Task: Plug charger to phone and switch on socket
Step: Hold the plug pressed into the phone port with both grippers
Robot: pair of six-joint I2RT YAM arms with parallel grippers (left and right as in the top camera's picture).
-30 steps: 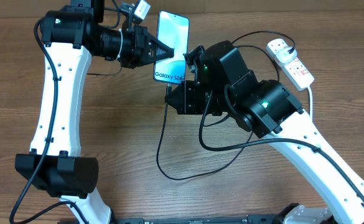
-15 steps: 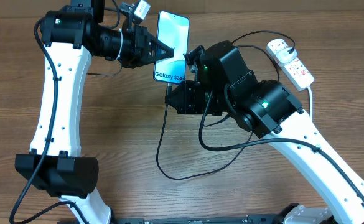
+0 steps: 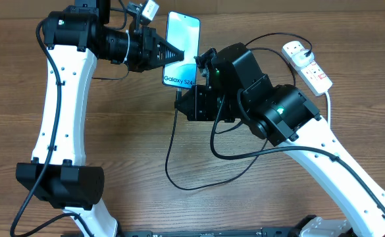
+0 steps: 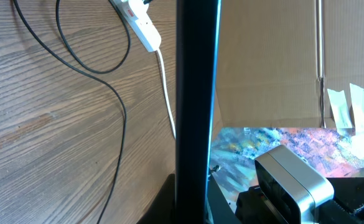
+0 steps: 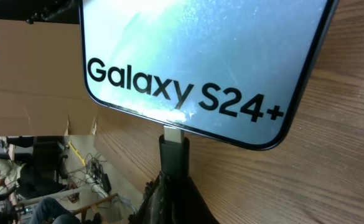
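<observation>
Right wrist shows the right end effector pinching the charger, tip at the phone's bottom edge.

phone, charger at its edge (touching)

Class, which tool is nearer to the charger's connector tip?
Right. The right tool grips the charger just behind its tip, at the bottom edge of the phone; the left tool clamps the phone's side, away from the tip.
</observation>
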